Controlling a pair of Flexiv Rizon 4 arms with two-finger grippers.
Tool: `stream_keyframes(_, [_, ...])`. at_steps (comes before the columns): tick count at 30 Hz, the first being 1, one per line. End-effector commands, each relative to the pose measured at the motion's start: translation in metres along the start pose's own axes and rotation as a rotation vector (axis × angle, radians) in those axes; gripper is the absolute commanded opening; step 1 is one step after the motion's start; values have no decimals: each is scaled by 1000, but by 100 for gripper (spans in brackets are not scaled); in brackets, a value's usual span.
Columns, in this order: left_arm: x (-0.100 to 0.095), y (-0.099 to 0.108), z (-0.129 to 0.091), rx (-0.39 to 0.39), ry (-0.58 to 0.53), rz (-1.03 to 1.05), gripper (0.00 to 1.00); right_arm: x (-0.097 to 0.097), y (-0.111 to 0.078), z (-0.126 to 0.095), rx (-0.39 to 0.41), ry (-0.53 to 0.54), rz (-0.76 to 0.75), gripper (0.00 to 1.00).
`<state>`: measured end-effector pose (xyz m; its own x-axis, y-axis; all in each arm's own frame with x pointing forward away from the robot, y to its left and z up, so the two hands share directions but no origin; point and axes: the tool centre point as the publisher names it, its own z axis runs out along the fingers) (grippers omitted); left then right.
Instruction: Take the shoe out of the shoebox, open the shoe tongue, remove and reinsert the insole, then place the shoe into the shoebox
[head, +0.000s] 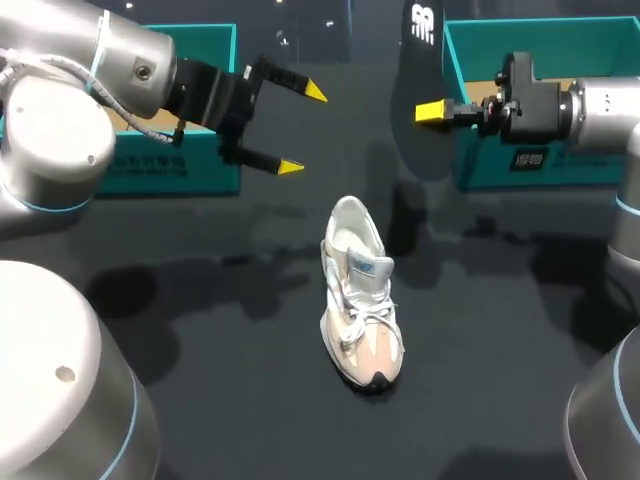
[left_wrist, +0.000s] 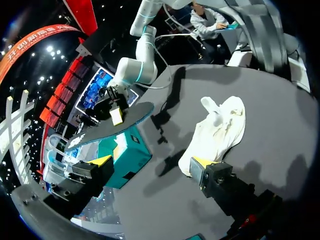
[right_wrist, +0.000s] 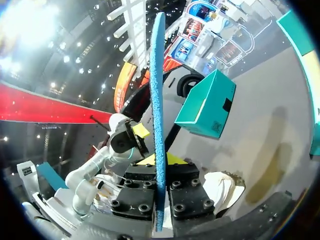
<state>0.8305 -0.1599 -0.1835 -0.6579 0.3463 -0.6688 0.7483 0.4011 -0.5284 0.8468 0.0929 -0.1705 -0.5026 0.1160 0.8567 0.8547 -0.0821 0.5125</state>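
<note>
The shoe (head: 360, 305) stands upright on the dark bench (head: 200, 400), well clear of the left teal box (head: 190, 150) and the right teal box (head: 560, 165); whether either is box or lid cannot be told. The right gripper (head: 437, 112) has its fingers clamped on the insole (right_wrist: 159, 100), held flat above the bench, so only one yellow tip shows from overhead. The left gripper (head: 303, 130) hangs beside the left teal box with fingers spread wide, holding nothing.

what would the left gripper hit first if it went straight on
Likely the insole in the right gripper; the left gripper, open, points across at it with nothing between, though depth is unclear.
</note>
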Motion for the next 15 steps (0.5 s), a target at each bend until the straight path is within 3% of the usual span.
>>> stream_keyframes(1, [16, -4, 3, -180, 136, -340, 100, 4, -7, -4, -16, -13, -44, 0])
stream_keyframes(3, [26, -7, 4, -189, 171, -423, 100, 1, -8, -1, 2, -16, -75, 0])
stream_keyframes(5, [34, -11, 3, -280, 198, -446, 100, -1, -9, 1, 8, -13, -103, 0])
stream_keyframes(15, [34, -11, 3, -280, 198, -446, 100, -1, -9, 1, 8, -13, -103, 0])
